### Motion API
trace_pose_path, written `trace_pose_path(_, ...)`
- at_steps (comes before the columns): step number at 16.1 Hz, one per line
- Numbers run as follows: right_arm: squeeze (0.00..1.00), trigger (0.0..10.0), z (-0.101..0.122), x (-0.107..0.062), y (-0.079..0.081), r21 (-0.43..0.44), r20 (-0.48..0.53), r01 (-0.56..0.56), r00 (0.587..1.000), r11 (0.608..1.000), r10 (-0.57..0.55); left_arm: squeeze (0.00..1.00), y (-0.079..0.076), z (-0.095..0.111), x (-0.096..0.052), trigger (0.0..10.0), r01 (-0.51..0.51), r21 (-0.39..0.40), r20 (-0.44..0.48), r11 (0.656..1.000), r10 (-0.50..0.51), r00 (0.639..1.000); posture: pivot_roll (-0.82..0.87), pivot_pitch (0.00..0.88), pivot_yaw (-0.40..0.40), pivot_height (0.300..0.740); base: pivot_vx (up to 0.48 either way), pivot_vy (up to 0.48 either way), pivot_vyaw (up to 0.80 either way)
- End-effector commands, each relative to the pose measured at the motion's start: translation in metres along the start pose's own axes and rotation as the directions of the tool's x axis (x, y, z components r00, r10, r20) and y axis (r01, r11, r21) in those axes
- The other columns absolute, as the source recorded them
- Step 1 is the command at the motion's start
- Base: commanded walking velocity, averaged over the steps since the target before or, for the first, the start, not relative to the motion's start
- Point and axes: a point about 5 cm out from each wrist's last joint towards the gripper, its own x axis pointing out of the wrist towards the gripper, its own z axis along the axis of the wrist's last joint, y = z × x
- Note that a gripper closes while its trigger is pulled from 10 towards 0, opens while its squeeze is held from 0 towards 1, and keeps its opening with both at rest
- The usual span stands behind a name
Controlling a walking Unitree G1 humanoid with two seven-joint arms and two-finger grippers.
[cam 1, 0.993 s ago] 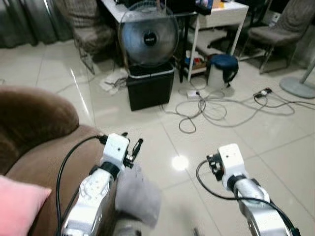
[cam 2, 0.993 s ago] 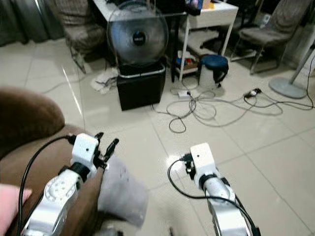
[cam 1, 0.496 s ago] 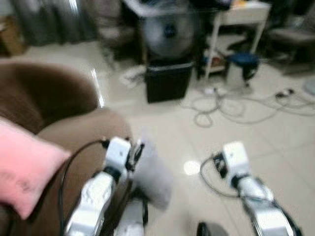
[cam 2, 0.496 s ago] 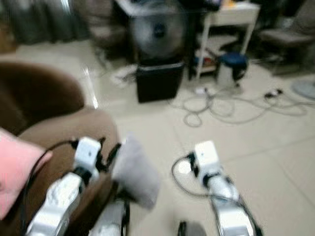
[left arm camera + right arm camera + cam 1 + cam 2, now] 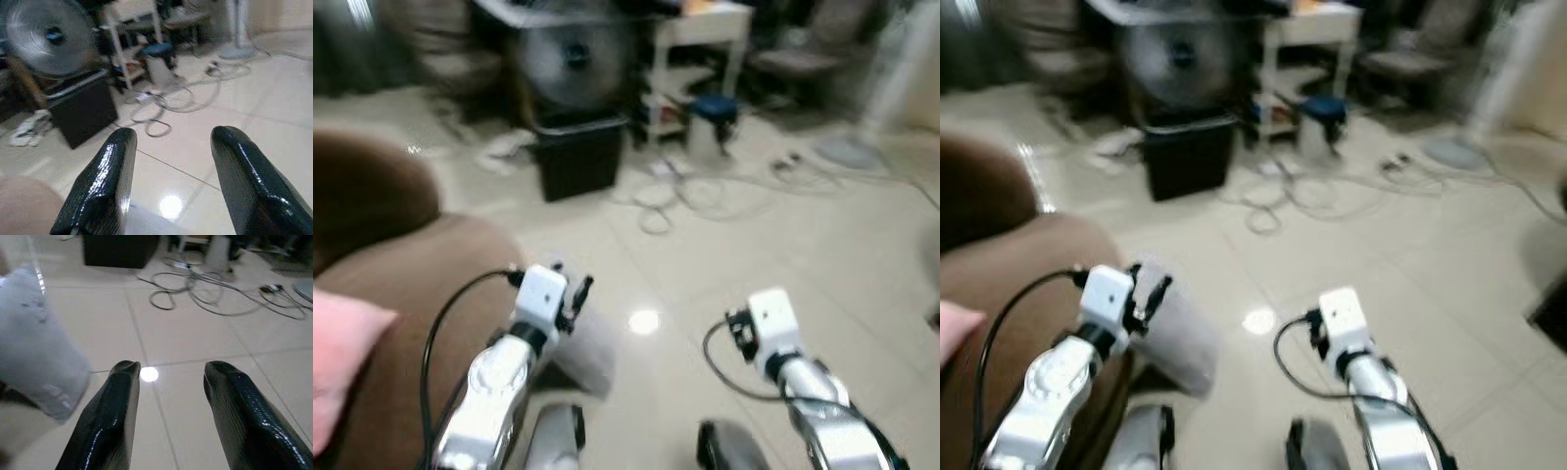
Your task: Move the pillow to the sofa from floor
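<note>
— Swung round, hasn't it? Since a second ago the whole view has turned; the pink cushion (image 5: 342, 362) sits further left on the brown sofa (image 5: 401, 294).

— And the pillow?

— Grey pillow (image 5: 1173, 333) leans against the sofa's front, just under the left hand (image 5: 570, 294), whose fingers (image 5: 102, 191) stand apart, gripping nothing.

— The other one?

— Right hand (image 5: 168, 421) hangs over the tiled floor (image 5: 754, 235), spread wide, empty. Fan (image 5: 41, 36) and cables (image 5: 685, 196) beyond, blurred.
</note>
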Motion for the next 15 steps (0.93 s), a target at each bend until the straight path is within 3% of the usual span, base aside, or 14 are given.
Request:
trace_pose_path(1,0.0,10.0,0.0007,-0.0005,-0.0039,0.0,0.005,0.014,1.0,1.0,-0.014,0.0,-0.0044,0.0021,0.0027,10.0,0.015,0.001,0.007,1.0,-0.015,1.0,0.02,0.0,0.034,0.628,0.0,-0.424,0.0)
trace_pose_path(9,0.0,10.0,-0.0018,-0.0013,-0.006,-0.002,-0.007,0.027,1.0,1.0,-0.027,0.0,0.0002,0.003,0.0043,10.0,-0.026,-0.014,0.018,1.0,0.026,1.0,0.01,0.0,0.036,0.628,0.0,-0.053,0.0)
trace_pose_path(15,0.0,10.0,-0.0004,-0.0007,-0.0062,-0.02,-0.001,0.019,1.0,1.0,-0.019,0.0,0.0038,0.0036,0.0043,10.0,-0.051,-0.01,0.025,0.999,0.052,0.998,0.01,0.0,0.035,0.628,0.303,0.0,0.0)
